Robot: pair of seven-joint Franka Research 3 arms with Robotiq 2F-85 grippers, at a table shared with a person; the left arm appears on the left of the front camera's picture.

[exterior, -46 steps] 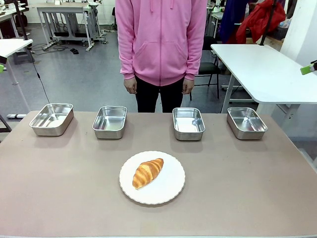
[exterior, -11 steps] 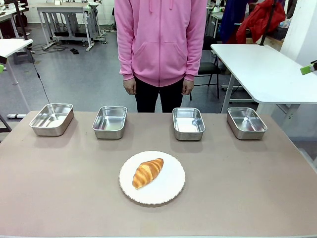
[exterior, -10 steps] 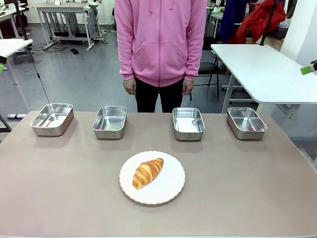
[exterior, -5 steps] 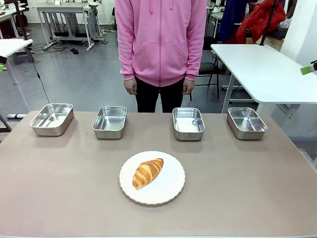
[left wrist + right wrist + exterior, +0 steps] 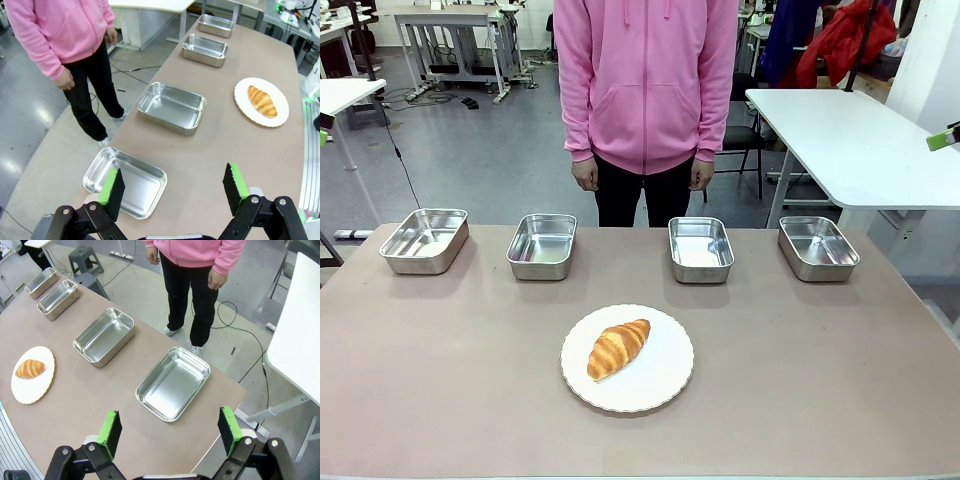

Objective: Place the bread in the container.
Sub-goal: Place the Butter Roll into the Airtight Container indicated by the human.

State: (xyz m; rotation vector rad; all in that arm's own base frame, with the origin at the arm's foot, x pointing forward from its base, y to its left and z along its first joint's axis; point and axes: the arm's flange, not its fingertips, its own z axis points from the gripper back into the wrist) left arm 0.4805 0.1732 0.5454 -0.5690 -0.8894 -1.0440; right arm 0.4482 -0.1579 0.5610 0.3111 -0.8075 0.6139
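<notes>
While four containers were lined across from ten to two o'clock of one plate, one bread was laid on it; the left gripper and right gripper were spread wide, nothing grasped.

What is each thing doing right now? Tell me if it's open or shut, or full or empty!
bread: lying on the plate.
plate: flat on the table, holding the bread.
steel pans: all four empty.
left gripper: open, holding nothing.
right gripper: open, holding nothing.
</notes>
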